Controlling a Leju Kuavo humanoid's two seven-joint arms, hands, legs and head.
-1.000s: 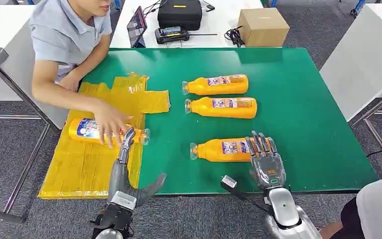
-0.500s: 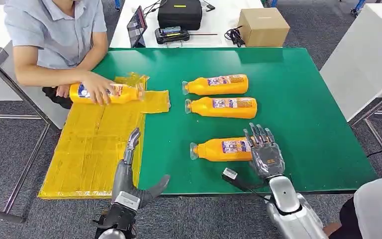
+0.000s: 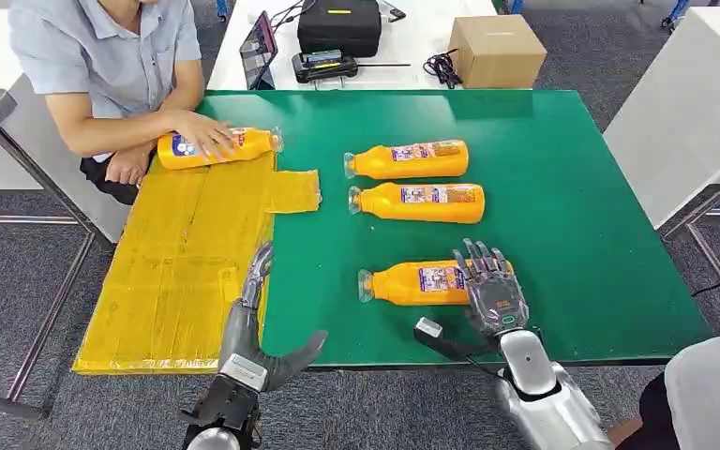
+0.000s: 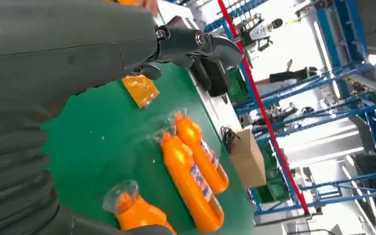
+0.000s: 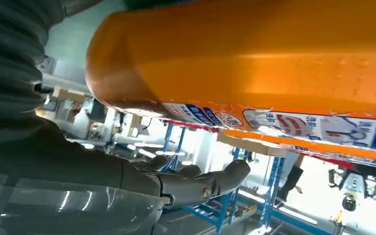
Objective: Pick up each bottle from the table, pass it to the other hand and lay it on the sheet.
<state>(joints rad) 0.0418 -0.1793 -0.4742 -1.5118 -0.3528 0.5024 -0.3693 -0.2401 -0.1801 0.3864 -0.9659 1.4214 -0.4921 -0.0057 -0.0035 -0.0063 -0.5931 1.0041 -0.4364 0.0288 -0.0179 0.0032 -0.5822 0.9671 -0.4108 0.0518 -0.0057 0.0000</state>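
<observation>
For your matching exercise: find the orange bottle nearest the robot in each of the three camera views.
Head view: nearest bottle lies low on the green table, its base under the right robot hand.
Left wrist view: its wrapped cap end shows at the bottom edge.
Right wrist view: its body spans the top.
Shared landmark: the cardboard box.

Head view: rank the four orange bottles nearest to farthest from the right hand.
From the right hand:
1. Near bottle, at its fingers.
2. Middle bottle, just beyond.
3. Far bottle, behind that.
4. Bottle under the person's hand, far left, at the yellow sheet's far end.
</observation>
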